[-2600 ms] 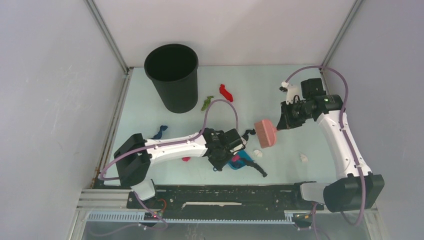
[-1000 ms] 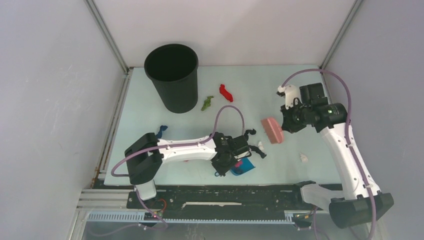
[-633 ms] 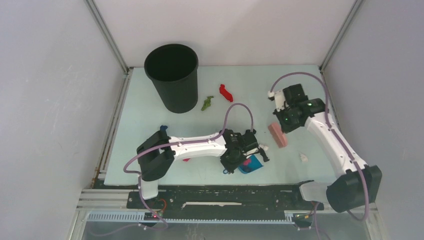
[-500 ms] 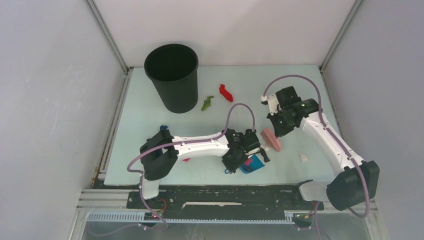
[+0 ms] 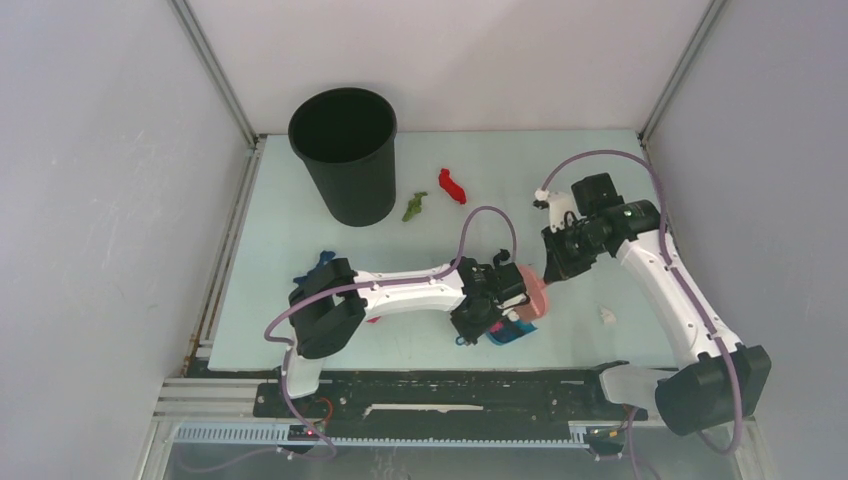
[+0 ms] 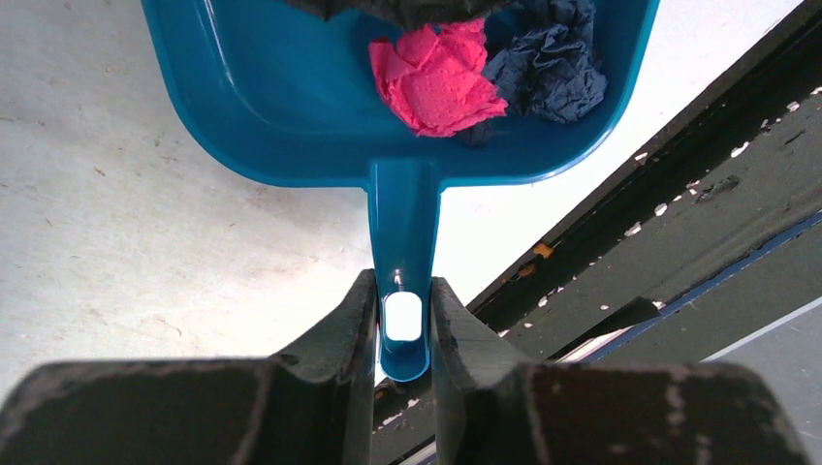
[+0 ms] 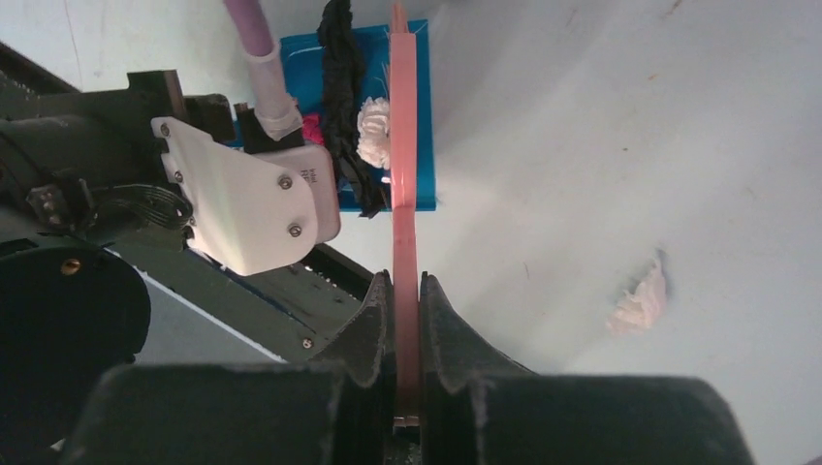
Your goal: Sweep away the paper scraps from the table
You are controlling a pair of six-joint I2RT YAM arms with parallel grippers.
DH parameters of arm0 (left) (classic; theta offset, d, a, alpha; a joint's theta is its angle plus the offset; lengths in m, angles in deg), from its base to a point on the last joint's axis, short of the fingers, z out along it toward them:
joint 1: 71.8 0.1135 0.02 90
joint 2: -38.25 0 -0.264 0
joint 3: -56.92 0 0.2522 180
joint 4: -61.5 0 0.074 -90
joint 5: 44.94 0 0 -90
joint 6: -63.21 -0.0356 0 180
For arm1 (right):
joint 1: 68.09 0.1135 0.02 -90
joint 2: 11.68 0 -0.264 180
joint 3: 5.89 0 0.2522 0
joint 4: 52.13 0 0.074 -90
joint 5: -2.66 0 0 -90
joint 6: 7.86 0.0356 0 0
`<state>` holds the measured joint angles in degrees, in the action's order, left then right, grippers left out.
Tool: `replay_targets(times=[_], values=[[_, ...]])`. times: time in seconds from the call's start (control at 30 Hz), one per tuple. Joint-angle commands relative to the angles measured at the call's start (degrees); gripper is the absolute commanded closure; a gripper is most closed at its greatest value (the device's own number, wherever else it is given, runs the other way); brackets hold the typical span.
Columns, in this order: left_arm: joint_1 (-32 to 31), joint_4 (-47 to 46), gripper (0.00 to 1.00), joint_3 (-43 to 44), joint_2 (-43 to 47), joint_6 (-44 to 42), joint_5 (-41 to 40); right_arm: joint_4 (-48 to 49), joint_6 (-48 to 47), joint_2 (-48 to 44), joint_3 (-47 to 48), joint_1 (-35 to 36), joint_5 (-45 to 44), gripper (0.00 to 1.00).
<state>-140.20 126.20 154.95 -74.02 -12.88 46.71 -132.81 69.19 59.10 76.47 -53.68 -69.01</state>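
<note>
at the far left of the table [image 5: 290,225] a black bin [image 5: 343,150] is standing, and a blue scrap [image 5: 320,262] is lying near the left arm's elbow. further back, just right of the bin, a green scrap [image 5: 414,206] and a red scrap [image 5: 452,186] are lying close together, well apart from both arms' tools.

toward the near edge, the left gripper [image 6: 402,291] is pinching the handle of the blue dustpan [image 6: 291,97] between narrow jaws, the pan lying flat with its handle pointing back at the wrist. a magenta scrap [image 6: 436,77] and a dark blue wad [image 6: 553,63] are sitting in the pan's back corner, and a black scrap [image 7: 339,107] and a white bit [image 7: 372,131] are lying at its mouth.

just to the right, the right gripper [image 7: 404,291] is clamping the pink brush [image 7: 402,145] tightly, the brush's long axis running straight out from the fingers and its head touching the pan's open edge.

farthest right, a white scrap [image 7: 640,300] is lying loose on the table, on the side of the brush away from the pan. the right arm is the nearer one, so the coming stroke is probably calling for the brush to go round behind that scrap and drag it leftward to the pan's mouth.
</note>
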Motion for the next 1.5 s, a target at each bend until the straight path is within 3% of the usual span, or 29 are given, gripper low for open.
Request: replay_targets(times=[0.0,0.3,0.5,0.67,1.13,1.47], values=[[-0.3,-2.4,1.00,-0.2,2.8,-1.7,-1.4,-1.0,-0.7,-2.3,4.2,-3.2,-1.6,1.00],[-0.3,-9.5,1.00,-5.4,9.7,-1.8,-4.2,-0.1,-3.1,-3.0,8.8,-14.9,-0.3,1.00],[-0.3,-9.4,1.00,-3.4,11.6,-2.0,-6.0,2.4,-3.3,0.3,7.9,-29.0,11.9,1.00],[1.0,-10.6,1.00,-3.0,13.8,-0.7,-6.0,3.6,-2.1,3.3,5.6,-35.0,20.0,1.00],[14.0,-1.1,1.00,6.2,19.3,-1.0,-7.1,15.6,2.9,1.7,-5.1,-35.4,25.7,1.00],[26.6,5.3,1.00,16.1,23.6,0.2,-6.6,17.3,3.6,1.5,-10.2,-33.7,31.4,1.00]])
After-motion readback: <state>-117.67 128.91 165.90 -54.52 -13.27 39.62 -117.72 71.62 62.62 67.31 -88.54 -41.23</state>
